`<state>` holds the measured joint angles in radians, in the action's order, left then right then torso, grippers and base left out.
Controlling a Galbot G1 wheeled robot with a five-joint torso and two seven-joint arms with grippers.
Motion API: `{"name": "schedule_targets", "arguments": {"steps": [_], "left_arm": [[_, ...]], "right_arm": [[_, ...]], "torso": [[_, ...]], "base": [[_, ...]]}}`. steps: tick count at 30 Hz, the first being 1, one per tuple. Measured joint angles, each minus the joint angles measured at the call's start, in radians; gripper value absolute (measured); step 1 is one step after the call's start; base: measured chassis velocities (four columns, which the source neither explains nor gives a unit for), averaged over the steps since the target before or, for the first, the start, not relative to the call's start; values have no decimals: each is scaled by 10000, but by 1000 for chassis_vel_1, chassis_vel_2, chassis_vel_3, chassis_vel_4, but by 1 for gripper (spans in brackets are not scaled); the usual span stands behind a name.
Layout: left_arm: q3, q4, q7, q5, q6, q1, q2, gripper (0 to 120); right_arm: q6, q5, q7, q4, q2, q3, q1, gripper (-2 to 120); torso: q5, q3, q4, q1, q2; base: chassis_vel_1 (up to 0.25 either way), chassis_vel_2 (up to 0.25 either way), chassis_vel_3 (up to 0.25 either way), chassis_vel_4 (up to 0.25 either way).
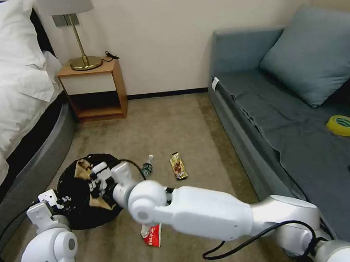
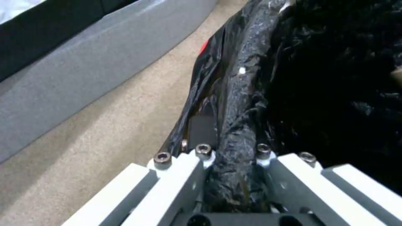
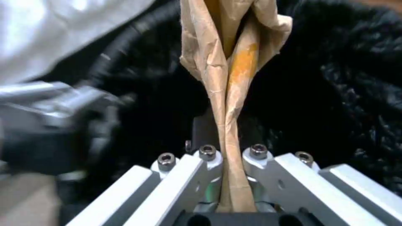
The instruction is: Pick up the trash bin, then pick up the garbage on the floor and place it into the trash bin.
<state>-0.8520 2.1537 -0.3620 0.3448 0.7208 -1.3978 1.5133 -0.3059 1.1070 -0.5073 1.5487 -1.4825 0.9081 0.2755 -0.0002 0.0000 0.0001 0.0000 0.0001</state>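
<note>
tan paper (image 3: 232, 78) pinched lengthwise by right gripper (image 3: 231, 153) over trash bin (image 1: 74, 212); bin rim clamped by left gripper (image 2: 232, 150); bottle (image 1: 147, 166) on floor, cap toward 12 o'clock.

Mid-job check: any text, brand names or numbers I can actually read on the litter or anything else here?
Nothing reads clearly.
Red-white packet: white marks on the red, too blurred to read.
Gold-brown snack wrapper: printing, too small.
Clear bottle: green label, illegible.
Yellow tape roll on the sofa: no legible text.
Tan paper in the right pincer, over the trash bin that the left pincer grips: an orange stain, no lettering.
</note>
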Motion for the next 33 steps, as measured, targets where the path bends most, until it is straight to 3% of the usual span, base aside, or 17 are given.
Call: {"name": "schedule_targets", "arguments": {"steps": [26,33], "left_arm": [[82,224,59,-140,-30,-162,137,2],[-186,153,66,-13,-38,-88,34,2]], "right_arm": [[58,-523,128,-59,87,-314,98,91],[-66,-866,-17,865,571,-2077,-65,100]], "torso": [[3,0,0,0,0],[3,0,-1,0,-1]], "base": [[0,0,0,0],[0,0,0,0]]}}
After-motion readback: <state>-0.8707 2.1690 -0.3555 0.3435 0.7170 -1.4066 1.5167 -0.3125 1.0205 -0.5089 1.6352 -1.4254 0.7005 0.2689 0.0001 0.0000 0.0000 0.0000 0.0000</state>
